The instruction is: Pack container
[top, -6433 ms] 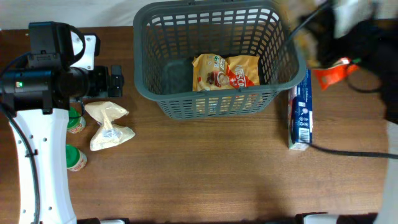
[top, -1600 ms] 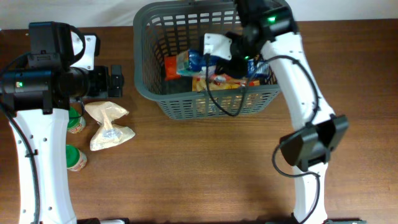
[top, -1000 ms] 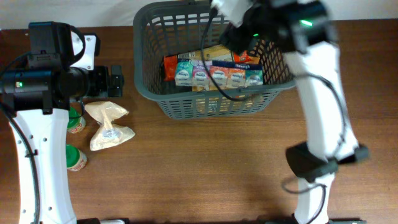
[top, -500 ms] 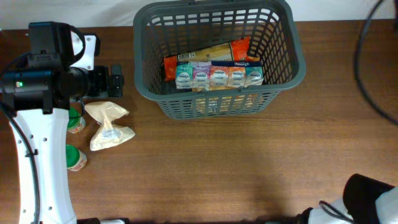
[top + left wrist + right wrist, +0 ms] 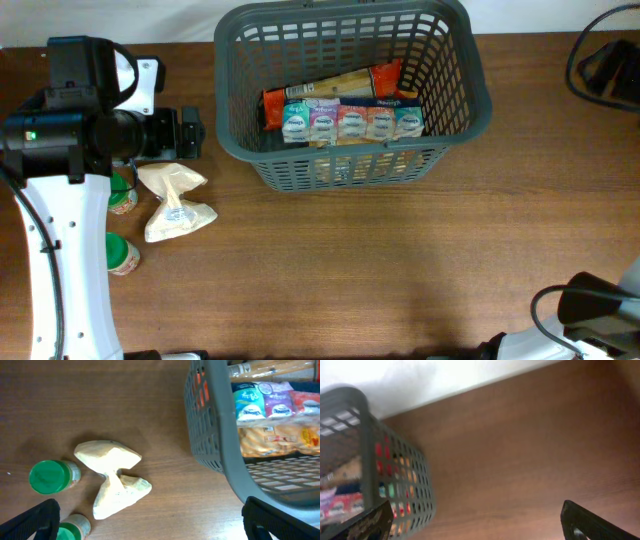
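Since the container (image 5: 350,168) already holds a strip of sachets (image 5: 350,122) lying over an orange packet (image 5: 335,88), what remains to pack appears to be the pale crumpled bag (image 5: 112,477) and the two green-lidded jars (image 5: 50,476) on the worktop (image 5: 350,280) to the container's left. The left fingers (image 5: 35,520) hang wide apart just left of the container, above those loose goods and holding nothing. The right fingers (image 5: 585,525) are likewise spread wide and empty, off past the container's right-hand corner. The bag looks the sensible next pick for the left arm. It is best taken at its pinched waist, where the soft wrap offers something narrow to close on, then lifted clear of the thick rim before swinging right. A gap shows at the container's left end, so lowering the bag there should spare the sachets.
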